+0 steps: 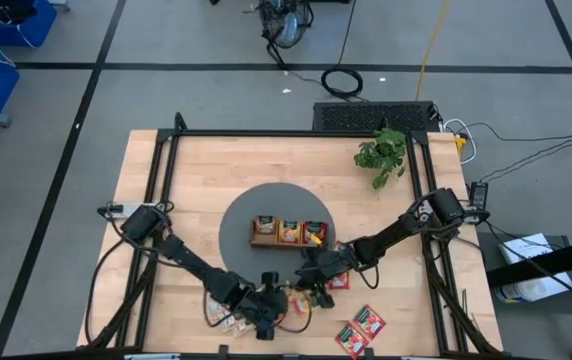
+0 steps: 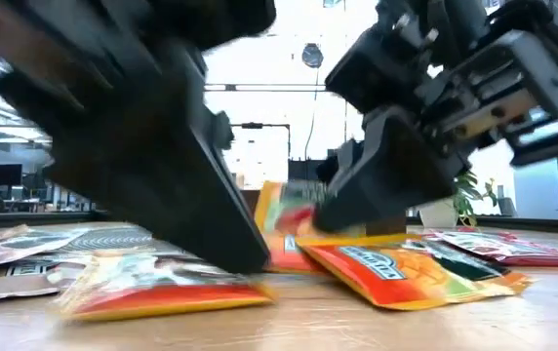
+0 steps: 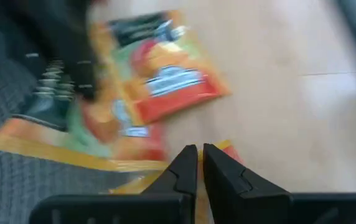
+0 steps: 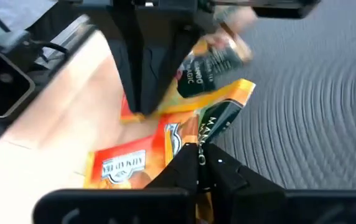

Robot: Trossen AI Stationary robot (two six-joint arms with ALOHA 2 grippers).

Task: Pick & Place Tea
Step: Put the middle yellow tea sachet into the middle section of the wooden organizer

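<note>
Right wrist view showed an orange tea sachet [image 4: 221, 115] pinched by its edge between the closed fingers of the right tool [image 4: 198, 163], at the rim of the grey mat [image 4: 327, 106]. More orange sachets [image 1: 296, 300] lay on the counter [image 1: 196, 180] below the mat. The right arm reached in low from the right. The left tool [image 3: 200, 163], nearly shut, tips down on another sachet [image 3: 224, 147]; whether it gripped was unclear. The wooden tray [image 1: 258, 241] held three sachets.

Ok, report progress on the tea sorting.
Done: the tray holds sachets in all three compartments. In hand: the right gripper is shut on an orange sachet; the left gripper is shut at another. Left: red sachets lie loose on the table.
</note>
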